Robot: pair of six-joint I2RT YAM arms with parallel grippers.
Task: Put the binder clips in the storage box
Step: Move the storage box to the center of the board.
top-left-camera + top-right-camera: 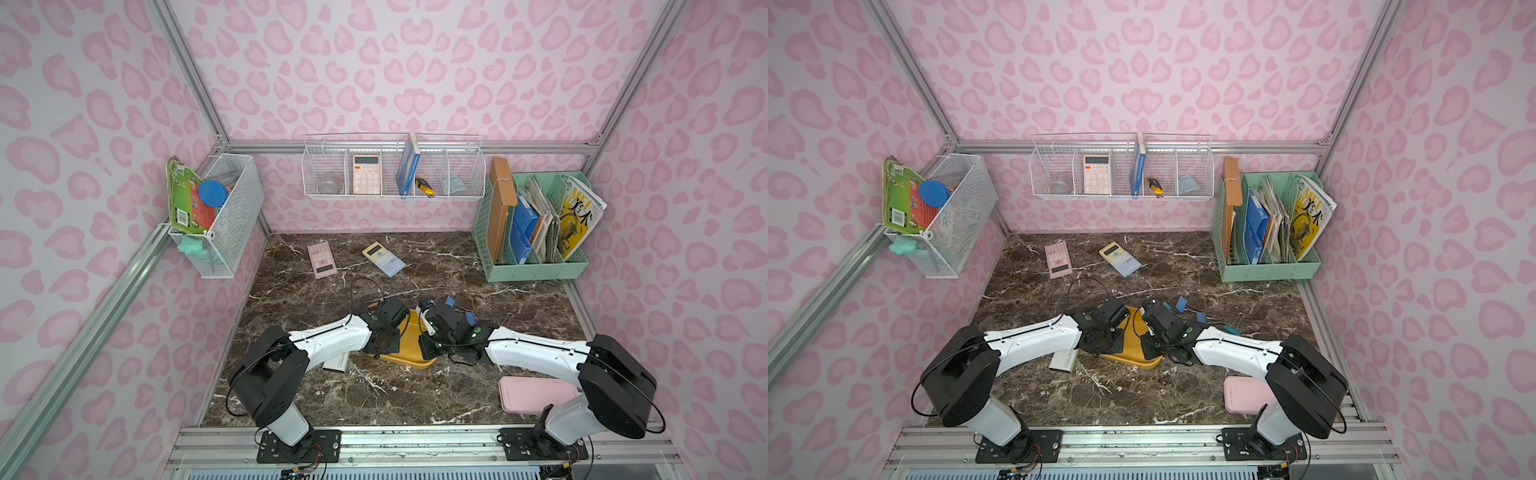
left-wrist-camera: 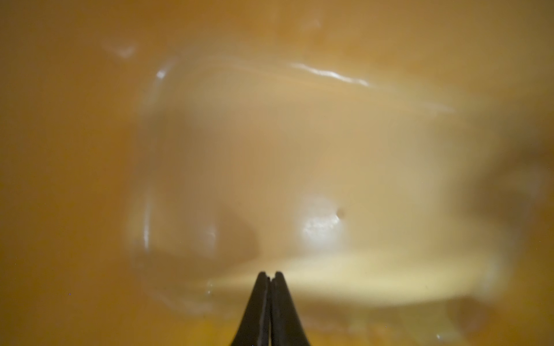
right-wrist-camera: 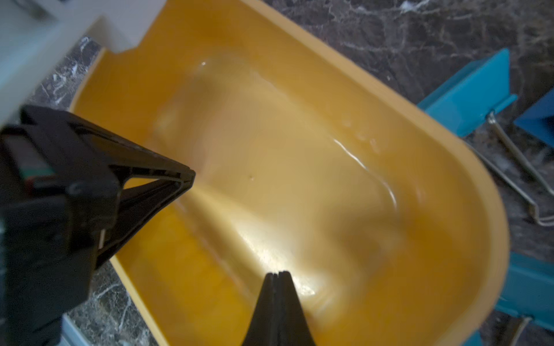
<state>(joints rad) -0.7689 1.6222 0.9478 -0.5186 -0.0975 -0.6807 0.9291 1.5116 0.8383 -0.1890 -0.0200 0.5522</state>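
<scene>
Clips: on table just beside box, its right-arm side (right gripper nearer). Left gripper likewise over box; both pairs of jaws closed, empty.

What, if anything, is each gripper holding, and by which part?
Nothing. The left gripper and right gripper are both shut empty over the storage box; the binder clips lie outside it.

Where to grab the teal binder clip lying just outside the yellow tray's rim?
I'd grip the teal binder clip by its folded metal body, from straight above, pinching across the two flat sloping faces. It stands proud of the dark marble tabletop; its silver wire handle lies flat and thin. The shallow yellow plastic tray crowds one side.
</scene>
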